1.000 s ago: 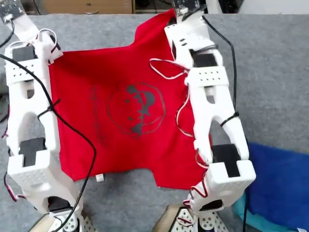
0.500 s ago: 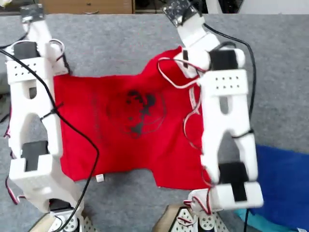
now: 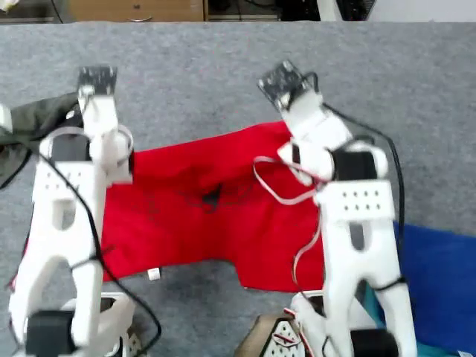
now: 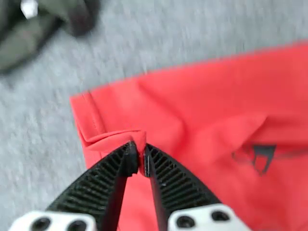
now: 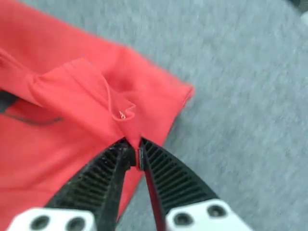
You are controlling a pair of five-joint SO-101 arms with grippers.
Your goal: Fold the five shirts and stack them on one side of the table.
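Red shirt point(image 3: 216, 223) lies on the grey table point(image 3: 186, 82) between the two arms, spread left to right as a wide band. Its far edge is raised at both ends and doubled toward the near side. A dark print point(image 3: 212, 196) shows only in part, close to the fold line. The near hem lies flat on the table, with a step in its outline right of centre and a small white tag point(image 3: 153, 274) at the hem on the left.

Left gripper point(image 4: 139, 156): black ribbed fingers are pressed together on a small pleat of red cloth at the shirt's left far corner. The cloth bunches up just ahead of the tips, with a stitched hem running alongside.

Right gripper point(image 5: 138, 153): fingers likewise closed tight, pinching a ridge of red fabric at the right far corner. A fold fans out from the pinch, and the shirt's edge ends just beyond it on bare grey surface.

Both arms stand over the shirt's side edges in the high view, left arm at the left edge, right arm at the right.

Other items: a dark olive garment point(image 3: 33, 126) is crumpled at the far left of the table, just beside the left arm and apart from the red shirt. A blue cloth point(image 3: 439, 275) lies at the near right, next to the right arm's base.
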